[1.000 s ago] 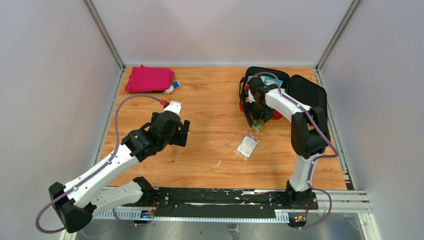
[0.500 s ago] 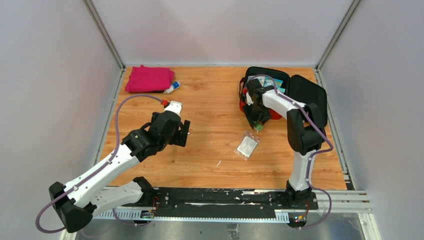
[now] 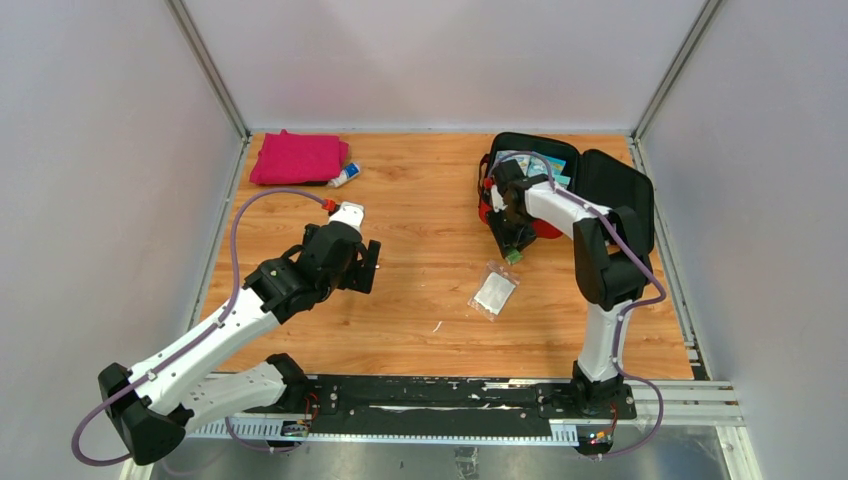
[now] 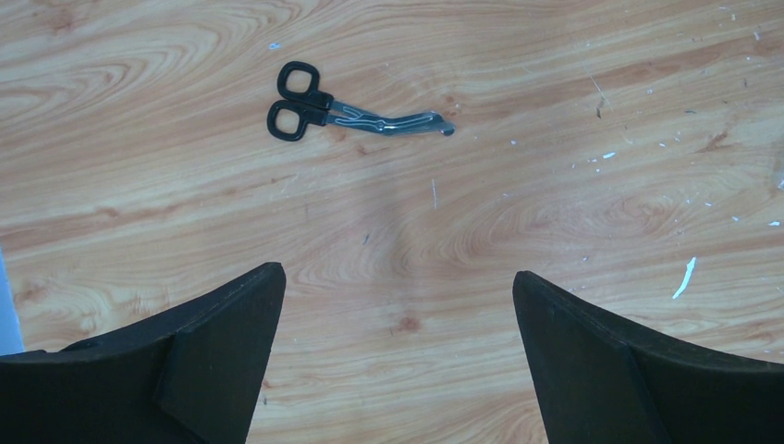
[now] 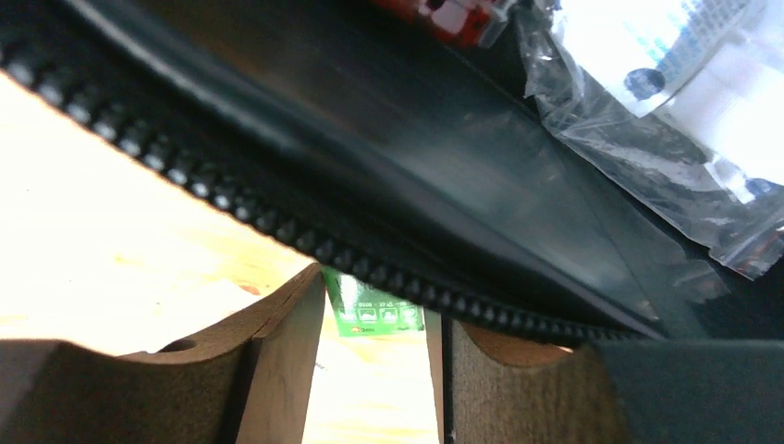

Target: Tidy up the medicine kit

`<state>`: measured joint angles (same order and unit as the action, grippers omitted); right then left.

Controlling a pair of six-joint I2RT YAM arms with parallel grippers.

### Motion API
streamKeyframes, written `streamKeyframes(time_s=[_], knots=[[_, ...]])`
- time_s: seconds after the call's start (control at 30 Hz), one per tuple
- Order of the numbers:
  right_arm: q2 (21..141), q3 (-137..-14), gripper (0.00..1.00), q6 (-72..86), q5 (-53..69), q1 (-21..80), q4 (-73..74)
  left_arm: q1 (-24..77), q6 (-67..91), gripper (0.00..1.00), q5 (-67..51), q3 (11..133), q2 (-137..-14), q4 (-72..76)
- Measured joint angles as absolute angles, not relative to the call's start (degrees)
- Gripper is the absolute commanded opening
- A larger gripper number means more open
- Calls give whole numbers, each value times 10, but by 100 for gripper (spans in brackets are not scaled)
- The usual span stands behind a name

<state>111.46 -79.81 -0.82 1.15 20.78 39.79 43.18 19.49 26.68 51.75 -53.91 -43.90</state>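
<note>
The medicine kit [image 3: 615, 190] lies open at the back right, black lining up, with packets in its left half. My right gripper [image 3: 512, 245] is low at the kit's near-left edge. In the right wrist view its fingers sit tight against both sides of a small green packet [image 5: 374, 313], just under the kit's zipper rim [image 5: 277, 231]. My left gripper [image 3: 368, 266] hangs over bare wood left of centre, jaws wide apart and empty [image 4: 396, 273]. Black-handled scissors [image 4: 347, 113] lie on the table ahead of it.
A clear bag with a silver pouch [image 3: 495, 292] lies on the wood below the kit. A folded pink cloth [image 3: 298, 157] and a small white tube [image 3: 343, 177] sit at the back left. A clear bag of white items [image 5: 675, 83] lies inside the kit.
The right gripper's jaws have narrowed around the green packet and the wrist has edged toward the kit's rim. The left arm has not moved.
</note>
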Motion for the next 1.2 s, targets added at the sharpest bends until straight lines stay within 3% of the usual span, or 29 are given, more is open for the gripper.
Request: streamKeyframes(time_s=[0.23, 0.7, 0.93, 1.2], knots=[[1090, -771, 40, -10, 35, 209, 372, 432, 195, 100, 267, 517, -539, -439], [957, -766, 37, -9, 91, 210, 366, 432, 195, 100, 267, 517, -539, -439], [948, -849, 35, 15, 90, 192, 371, 432, 195, 100, 267, 517, -539, -439], [1012, -938, 34, 63, 2, 124, 374, 432, 195, 100, 268, 517, -539, -439]])
